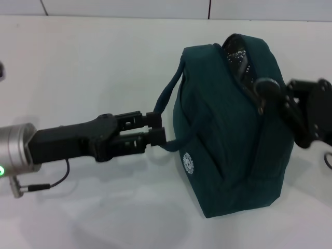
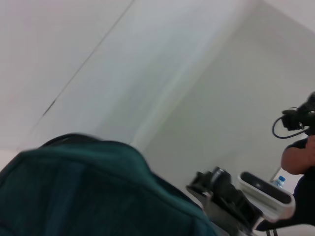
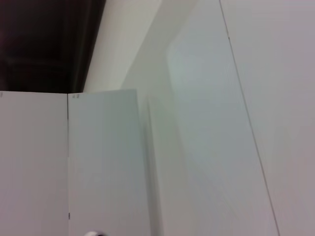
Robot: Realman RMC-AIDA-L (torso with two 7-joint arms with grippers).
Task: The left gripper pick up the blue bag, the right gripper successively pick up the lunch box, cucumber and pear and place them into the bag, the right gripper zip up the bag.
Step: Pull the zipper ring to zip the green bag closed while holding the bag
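Blue bag [image 1: 228,129] stands upright on the white table [image 1: 78,67], right of centre. Left gripper [image 1: 155,129] clamps its loop handle [image 1: 168,96] from the left. Right gripper [image 1: 270,91] at the bag's zipper on the far right side; grip state cannot tell.

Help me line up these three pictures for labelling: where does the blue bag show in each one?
Head view: the blue bag stands right of centre on the white table, its handle held by the left gripper.
Left wrist view: the bag's teal fabric fills the lower left.
Right wrist view: not in it; only pale panels.
Shared landmark: the right gripper at the bag's zipper, also in the left wrist view.
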